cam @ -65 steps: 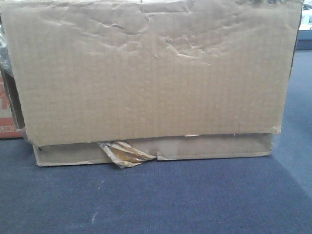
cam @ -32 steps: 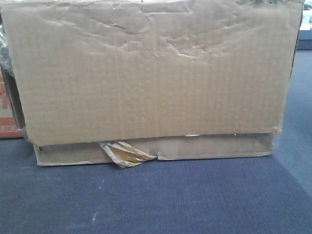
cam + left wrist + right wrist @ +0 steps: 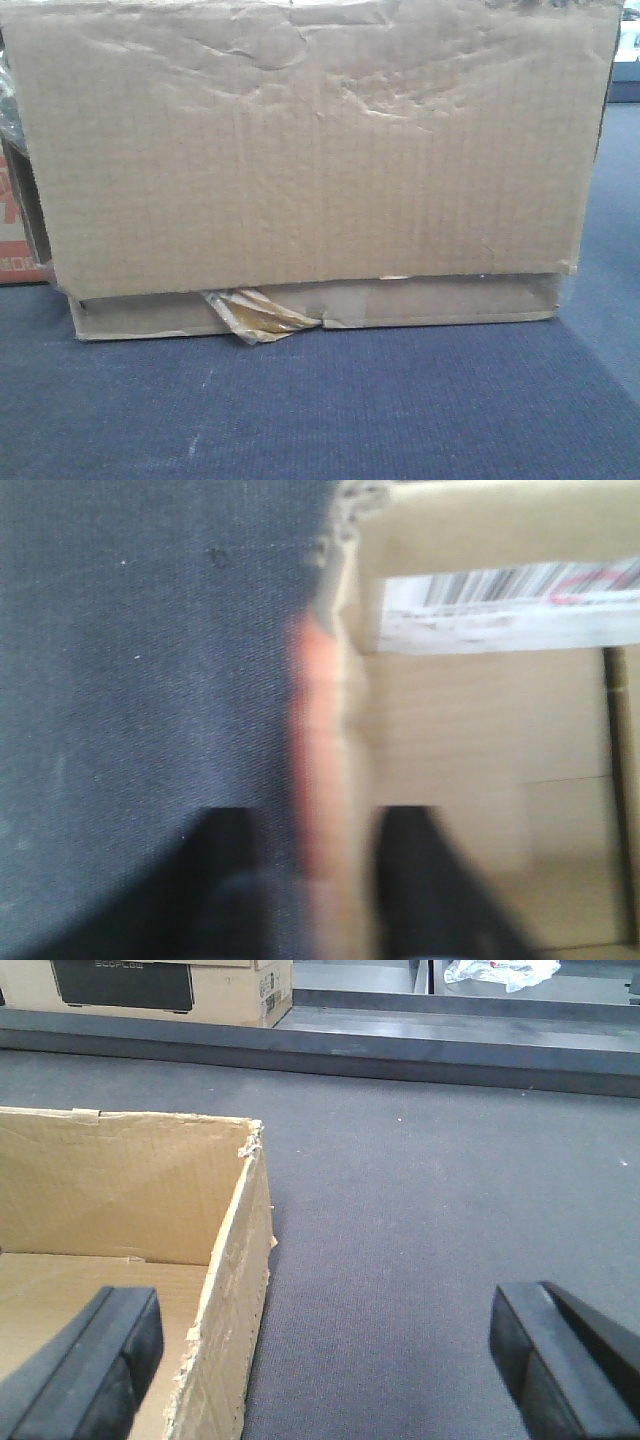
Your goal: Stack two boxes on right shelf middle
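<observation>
My left end effector (image 3: 315, 820) has its two dark fingers spread to either side of a cardboard wall. One finger is over the blue-grey carpeted surface (image 3: 130, 680) and the other is inside the box. The view is blurred, and I see no pinch. That wrist looks almost straight down.

My right end effector (image 3: 325, 1310) is spread wide and straddles a ragged, torn wall. The lower-left finger is inside the open box and the lower-right one is over the carpet. This wrist looks forward and down.

Only the front view shows the box's front. The box's flap (image 3: 310, 150), wide, brown and creased across its upper face, hangs down over the front. A crumpled yellowish tape scrap (image 3: 258, 315) hangs at the box's lower front, left of centre. The box stands on the surface and fills most of the frame.

Only the left wrist shows a white barcode label (image 3: 500, 605) on a flap at upper right. Only the right wrist shows a printed carton (image 3: 150, 990) at upper left, beyond a dark ledge (image 3: 450, 1055).
</observation>
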Motion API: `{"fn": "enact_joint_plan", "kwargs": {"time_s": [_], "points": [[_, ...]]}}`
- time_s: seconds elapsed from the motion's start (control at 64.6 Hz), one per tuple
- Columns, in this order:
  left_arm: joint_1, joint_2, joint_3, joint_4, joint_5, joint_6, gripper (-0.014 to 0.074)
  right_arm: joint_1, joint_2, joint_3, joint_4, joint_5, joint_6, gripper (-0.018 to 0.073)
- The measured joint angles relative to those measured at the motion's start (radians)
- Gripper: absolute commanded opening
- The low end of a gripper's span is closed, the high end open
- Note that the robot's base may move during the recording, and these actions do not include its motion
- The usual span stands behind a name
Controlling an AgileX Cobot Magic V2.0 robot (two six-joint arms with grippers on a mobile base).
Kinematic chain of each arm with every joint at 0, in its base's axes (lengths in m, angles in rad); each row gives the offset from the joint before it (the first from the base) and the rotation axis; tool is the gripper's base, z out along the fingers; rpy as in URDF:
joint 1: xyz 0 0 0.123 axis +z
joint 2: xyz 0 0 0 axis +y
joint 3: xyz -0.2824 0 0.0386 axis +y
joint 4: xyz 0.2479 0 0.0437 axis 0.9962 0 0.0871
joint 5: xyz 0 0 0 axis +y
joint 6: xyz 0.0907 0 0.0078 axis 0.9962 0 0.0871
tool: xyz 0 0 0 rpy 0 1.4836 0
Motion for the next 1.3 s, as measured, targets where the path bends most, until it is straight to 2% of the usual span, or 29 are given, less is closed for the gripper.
{"fn": "enact_joint_plan", "kwargs": {"time_s": [0.031, 0.34, 0.65, 0.774, 0.928, 1.006, 1.114, 1.3], "points": [[0.0, 0.0, 0.0, -0.002, 0.0, 0.0, -0.0112, 0.0, 0.0, 0.0, 0.0, -0.001, 0.0, 0.0568], [0.002, -0.011, -0.002, -0.007, 0.001, -0.012, -0.0111, 0.0, 0.0, 0.0, 0.0, 0.005, 0.0, 0.0568], [0.002, -0.198, -0.002, 0.005, -0.016, -0.024, -0.0111, 0.0, 0.0, 0.0, 0.0, 0.019, 0.0, 0.0568], [0.002, -0.293, -0.015, 0.013, -0.046, -0.071, -0.0111, 0.0, 0.0, 0.0, 0.0, 0.021, 0.0, 0.0568], [-0.006, -0.373, -0.118, 0.008, -0.06, -0.146, -0.0111, 0.0, 0.0, 0.0, 0.002, 0.022, 0.0, 0.0568], [-0.034, -0.387, -0.203, 0.005, -0.058, -0.185, -0.0111, 0.0, 0.0, 0.0, 0.002, 0.024, 0.0, 0.0568], [-0.117, -0.389, -0.324, 0.0, -0.051, -0.246, -0.0111, 0.0, 0.0, 0.0, 0.004, 0.024, 0.0, 0.0568], [-0.338, -0.364, -0.442, -0.01, -0.048, -0.394, -0.0111, 0.022, 0.0, 0.0, 0.006, 0.024, 0.0, 0.0568]]}}
